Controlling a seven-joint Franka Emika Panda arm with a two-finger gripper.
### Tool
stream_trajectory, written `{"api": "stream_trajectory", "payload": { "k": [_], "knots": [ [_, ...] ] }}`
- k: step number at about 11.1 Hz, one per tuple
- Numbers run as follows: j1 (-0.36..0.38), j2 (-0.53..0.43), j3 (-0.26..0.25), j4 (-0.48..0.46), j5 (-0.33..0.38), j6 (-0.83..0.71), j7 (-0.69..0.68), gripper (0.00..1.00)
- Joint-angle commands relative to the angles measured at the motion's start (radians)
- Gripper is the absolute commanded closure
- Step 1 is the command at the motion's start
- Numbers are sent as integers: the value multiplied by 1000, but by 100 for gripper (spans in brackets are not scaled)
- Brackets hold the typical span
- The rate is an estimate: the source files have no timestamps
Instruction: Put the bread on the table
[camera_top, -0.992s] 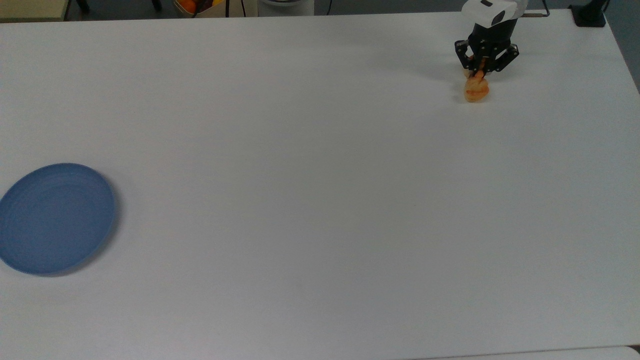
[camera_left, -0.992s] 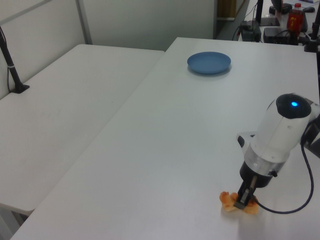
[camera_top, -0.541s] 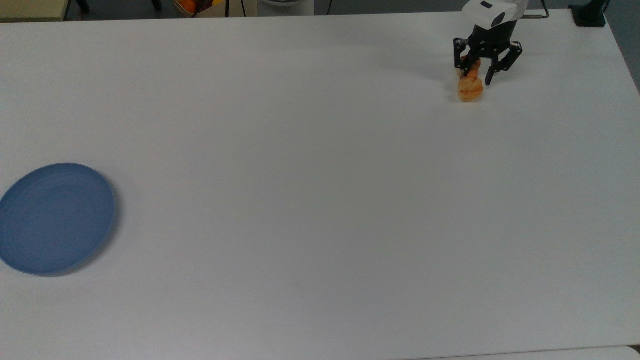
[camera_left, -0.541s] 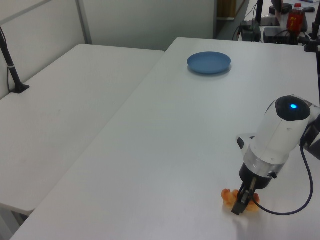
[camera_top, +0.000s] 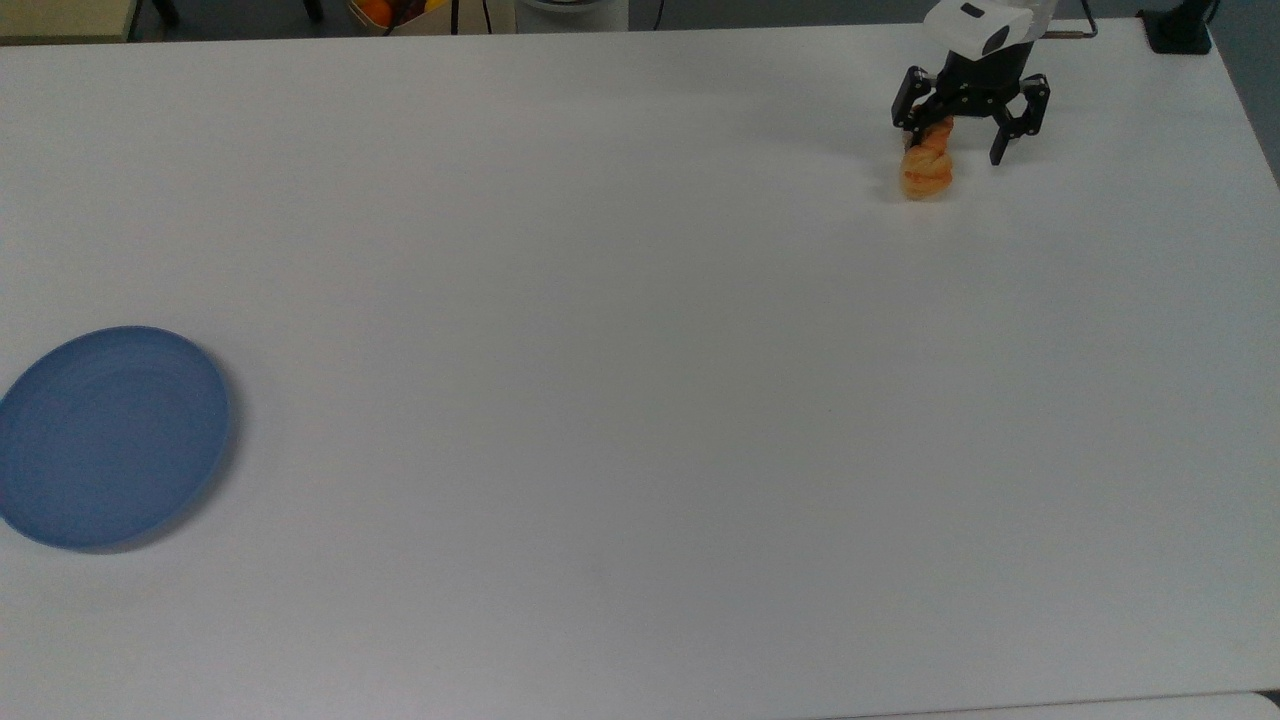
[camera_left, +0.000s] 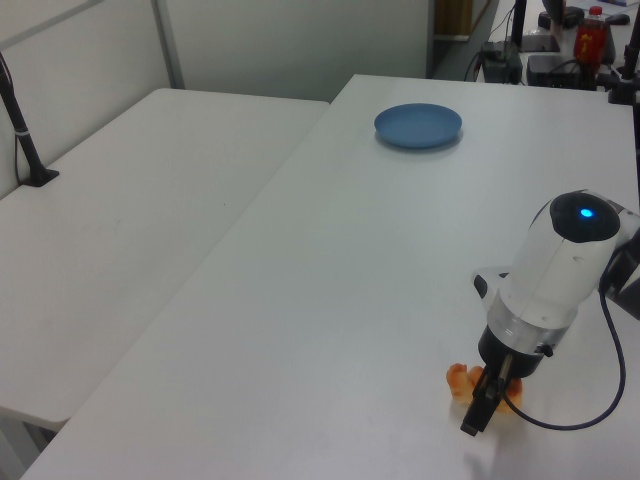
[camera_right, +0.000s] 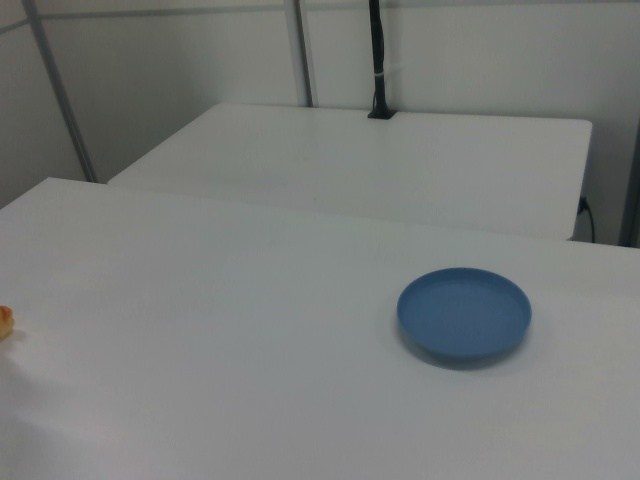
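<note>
The bread (camera_top: 926, 172), a small golden-orange roll, lies on the white table (camera_top: 600, 350) near the top view's upper right corner. My gripper (camera_top: 955, 138) stands open over it, fingers spread wide. The bread's upper end sits by the finger on the top view's left, and the other finger is apart from it. In the left view the bread (camera_left: 459, 379) shows behind the lowered gripper (camera_left: 484, 402), which hides part of it. The right view shows a sliver of the bread (camera_right: 4, 321) at its left edge.
A round blue plate (camera_top: 110, 437) lies bare at the top view's far left, far from the bread; I see the plate (camera_left: 418, 125) at the left view's top and the plate (camera_right: 464, 312) right of centre in the right view. A second white table (camera_left: 120, 230) adjoins. A black cable (camera_left: 590, 400) trails from the arm.
The gripper went from shut on the bread to wide open. The bread shifted a little towards the top view's left and now lies free on the table.
</note>
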Motion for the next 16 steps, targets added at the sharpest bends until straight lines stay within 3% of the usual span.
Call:
{"api": "stream_trajectory", "payload": {
  "k": [1,9,12,13,16],
  "knots": [
    [26,5,-24,11,-24,2,17,0],
    [28,-1,-24,13,-22,0,-39,0],
    [-18,-72,-24,22,-1,-36,-73,0],
    [-32,-83,-24,57,48,-78,-123,0],
    [-50,-89,-47,262,394,-379,-401,0]
  ]
}}
